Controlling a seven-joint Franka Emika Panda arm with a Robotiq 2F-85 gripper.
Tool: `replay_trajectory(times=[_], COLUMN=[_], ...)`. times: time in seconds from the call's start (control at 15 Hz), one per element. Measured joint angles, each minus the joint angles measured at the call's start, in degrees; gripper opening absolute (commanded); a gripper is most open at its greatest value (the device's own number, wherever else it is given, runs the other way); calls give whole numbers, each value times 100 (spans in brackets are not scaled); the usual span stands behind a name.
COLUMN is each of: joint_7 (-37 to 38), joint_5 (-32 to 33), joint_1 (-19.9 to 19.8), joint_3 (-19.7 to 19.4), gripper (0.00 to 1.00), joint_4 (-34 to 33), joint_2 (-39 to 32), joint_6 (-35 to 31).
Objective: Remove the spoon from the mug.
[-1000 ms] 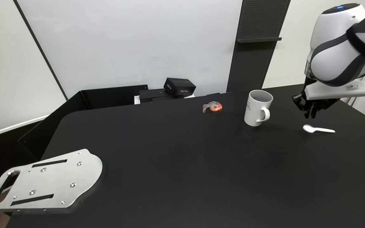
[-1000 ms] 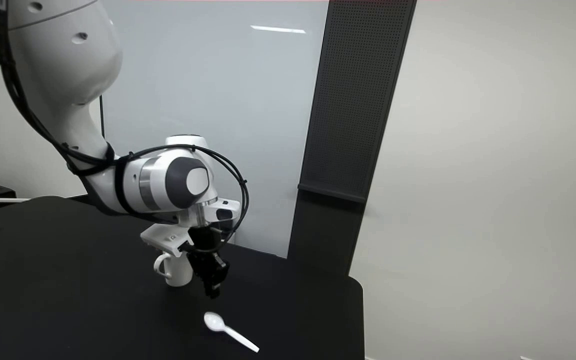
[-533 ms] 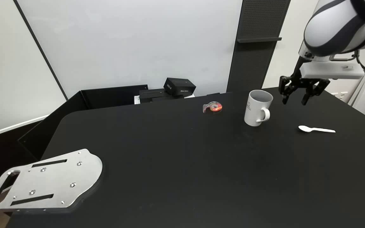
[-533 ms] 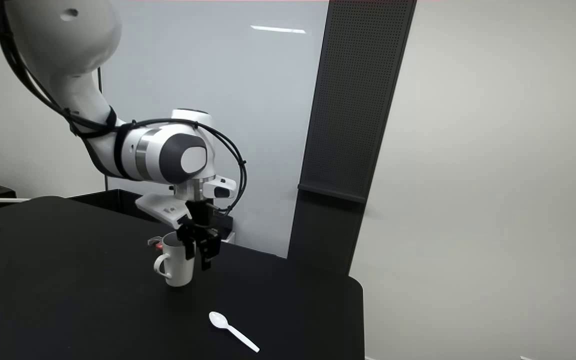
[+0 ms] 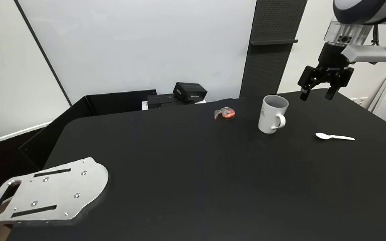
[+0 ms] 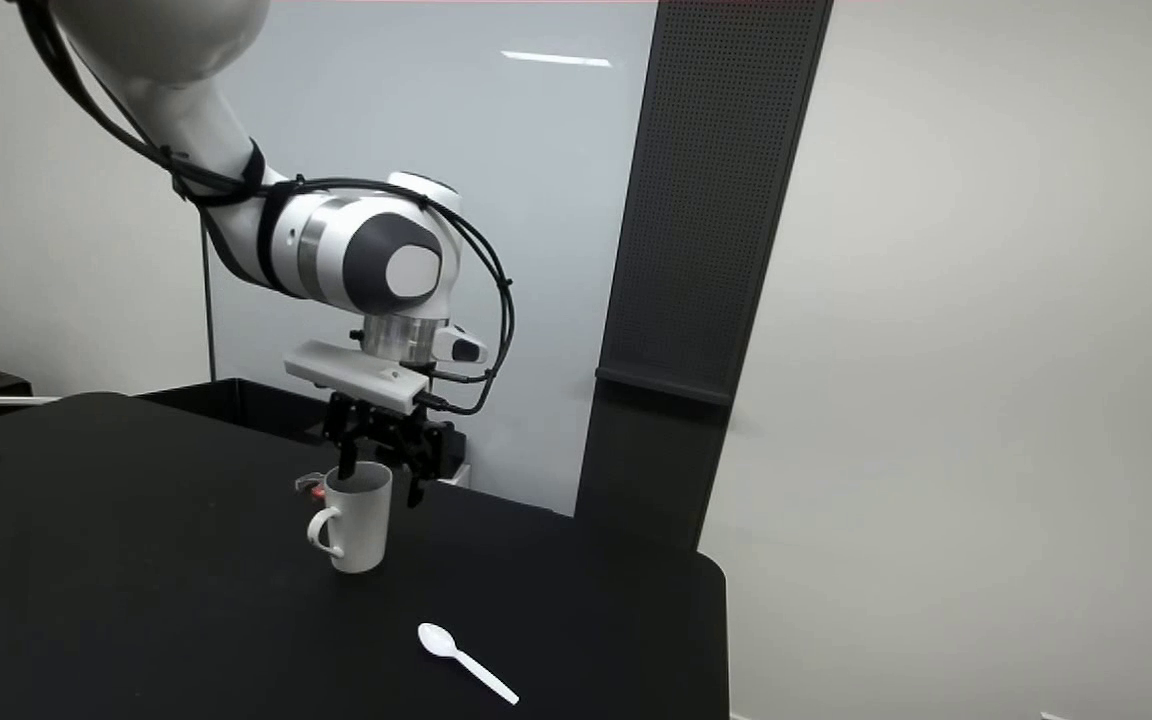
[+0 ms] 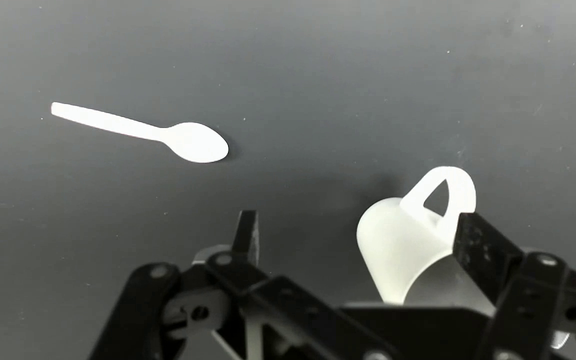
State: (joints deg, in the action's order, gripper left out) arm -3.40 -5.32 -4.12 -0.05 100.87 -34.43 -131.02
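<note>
The white plastic spoon (image 7: pixel 140 130) lies flat on the black table (image 5: pixel 179 174), out of the white mug (image 7: pixel 393 235). In the wrist view it is at ten o'clock from the claw (image 7: pixel 358 214), handle pointing between nine and ten. The claw hangs above, wide, with nothing in it; the job looks done.

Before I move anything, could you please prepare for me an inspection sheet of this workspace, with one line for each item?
Surface: black table, finely speckled in the wrist view.
Job's things: spoon lies on the table, outside the mug, which stands upright.
Clutter: tape dispenser near the mug; metal plate at the table's edge, apparently overhanging.
Pincer: open, above the table, holding nothing.
Cables: strapped along the arm, looping out near its lower end.
Surroundings: black boxes behind the table, white panel, dark panel with small holes.
</note>
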Motion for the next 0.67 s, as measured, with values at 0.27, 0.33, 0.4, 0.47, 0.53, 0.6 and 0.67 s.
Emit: replay_trajectory(times=[0.27, 0.33, 0.4, 0.47, 0.53, 0.6, 0.67], joint_7=[-109, -109, -109, -109, -109, -109, -109], joint_5=[128, 161, 171, 170, 170, 170, 170], joint_1=[-5, -5, -5, -6, -6, -6, -6], joint_3=[-31, -38, -42, -42, -42, -42, -42], gripper=[100, 100, 100, 100, 100, 100, 100], joint_4=[-58, -59, -59, -59, -59, -58, -58], joint_2=[2, 3, 3, 4, 4, 4, 4], joint_6=[23, -42, -129, -218, -306, -391, -472])
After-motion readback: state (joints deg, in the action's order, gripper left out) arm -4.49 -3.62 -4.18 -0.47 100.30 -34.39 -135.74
